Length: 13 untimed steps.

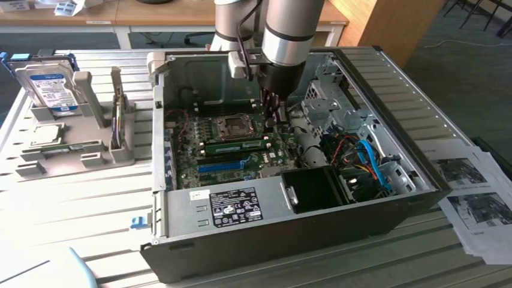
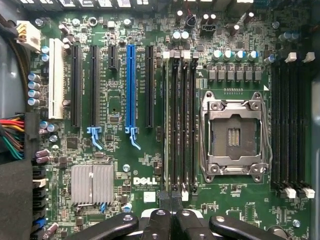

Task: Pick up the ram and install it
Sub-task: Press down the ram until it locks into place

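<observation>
The ram (image 1: 236, 146) is a long, thin green stick. It stands on its edge in one of the black slots on the motherboard (image 2: 120, 115), inside the open computer case (image 1: 400, 198). It sits between the silver chip socket (image 2: 232, 132) on the far side and the bright blue slot (image 1: 220, 166) on the near side. So the pick-up looks done and the ram looks like it is in its place. I cannot tell if it is pushed all the way down or if the little white clips at the slot ends have snapped shut.

The claw (image 1: 276, 123) hangs just above the right end of the ram in the exterior view. In the wrist view the claw (image 2: 171, 200) has its two black fingers pressed together, over one end of the row of slots. I cannot tell if the tips touch the ram or grip it.

The motherboard is flat and green, dotted with tiny round silver cans. A ribbed grey metal block (image 2: 92, 184) sits on it. The case is dark metal with hard edges.

Well off to the exterior view's left, a shiny hard drive (image 1: 48, 87) with a blue and white label stands in a grey plastic rack (image 1: 56, 159). Printed papers (image 1: 472, 192) lie on the exterior view's right, on the pale slatted table (image 1: 80, 210).
</observation>
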Each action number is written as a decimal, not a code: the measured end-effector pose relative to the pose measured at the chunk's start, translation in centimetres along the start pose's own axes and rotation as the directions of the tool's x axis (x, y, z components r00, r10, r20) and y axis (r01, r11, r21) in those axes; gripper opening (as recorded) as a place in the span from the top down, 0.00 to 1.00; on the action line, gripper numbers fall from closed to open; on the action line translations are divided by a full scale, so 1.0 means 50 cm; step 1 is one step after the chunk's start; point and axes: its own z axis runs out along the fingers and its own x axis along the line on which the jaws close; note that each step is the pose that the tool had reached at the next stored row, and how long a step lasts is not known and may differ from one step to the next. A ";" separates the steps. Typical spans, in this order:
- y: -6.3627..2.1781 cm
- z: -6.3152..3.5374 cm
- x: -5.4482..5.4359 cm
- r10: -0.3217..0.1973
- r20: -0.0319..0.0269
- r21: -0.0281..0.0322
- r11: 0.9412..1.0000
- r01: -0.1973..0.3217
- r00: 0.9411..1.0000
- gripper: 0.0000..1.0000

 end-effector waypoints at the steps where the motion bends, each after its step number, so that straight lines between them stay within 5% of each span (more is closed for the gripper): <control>1: 0.000 0.000 0.000 0.000 0.000 0.000 1.000 0.000 1.000 0.91; 13: 0.000 0.019 0.000 0.000 0.000 0.000 1.000 0.000 1.000 0.91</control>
